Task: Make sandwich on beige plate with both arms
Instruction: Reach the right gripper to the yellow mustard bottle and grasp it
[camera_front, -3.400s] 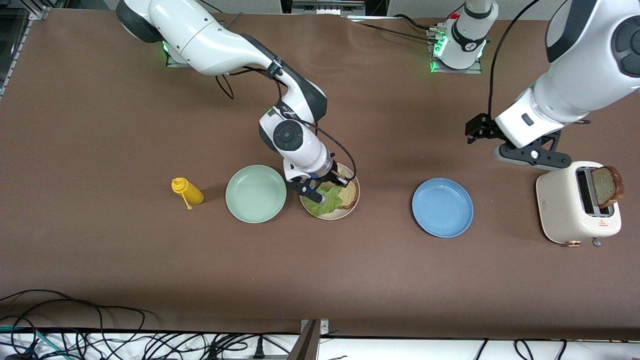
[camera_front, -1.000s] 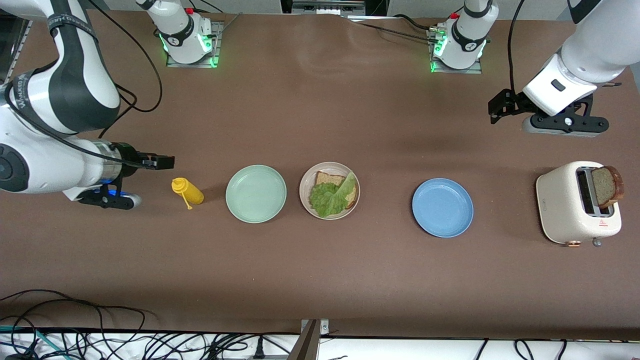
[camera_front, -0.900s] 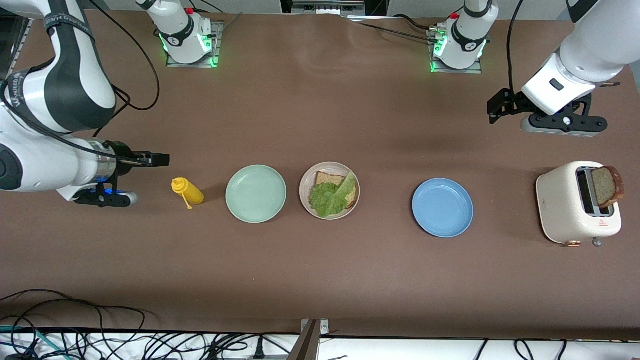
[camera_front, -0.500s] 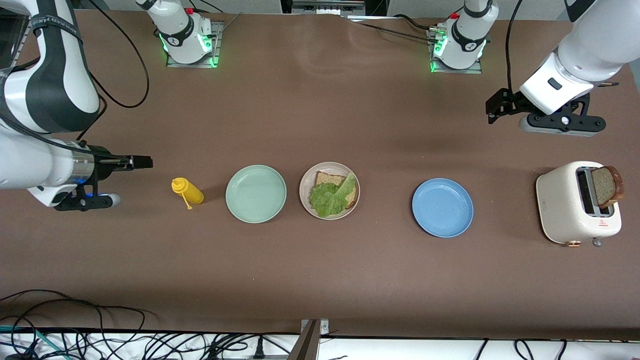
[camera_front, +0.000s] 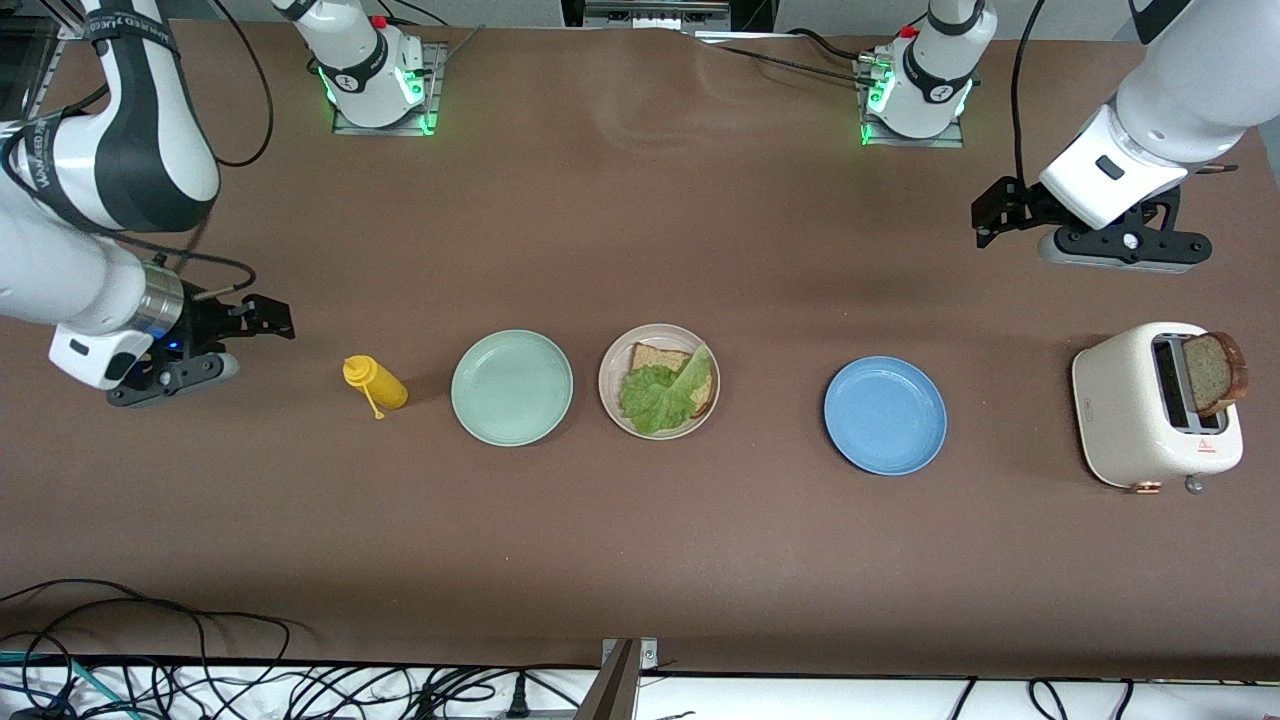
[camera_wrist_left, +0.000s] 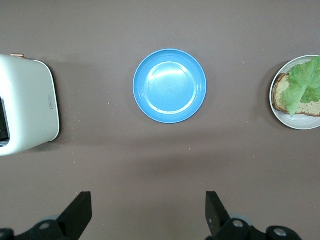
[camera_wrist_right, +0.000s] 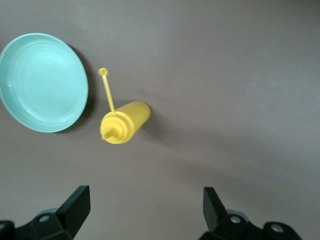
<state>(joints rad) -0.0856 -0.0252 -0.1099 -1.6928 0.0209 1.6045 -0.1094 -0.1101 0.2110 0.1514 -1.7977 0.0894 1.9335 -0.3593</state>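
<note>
Your beige plate (camera_front: 612, 400) with bread and lettuce (camera_front: 660, 395) mid-surface – well apart from both grippers, left gripper (camera_front: 985, 222) fingers apart over bare surface near toaster (camera_front: 1130, 420), right gripper (camera_front: 262, 318) fingers apart near mustard bottle (camera_front: 375, 383) – both arms raised.

A yellow plastic squeeze bottle (camera_wrist_right: 124, 121) with its tethered cap lies on the brown table (camera_wrist_right: 235, 75); a round mint-green plate (camera_wrist_right: 42, 82) sits just beside it; the right gripper's (camera_wrist_right: 145, 207) black fingers (camera_wrist_right: 75, 205) stand wide apart.
</note>
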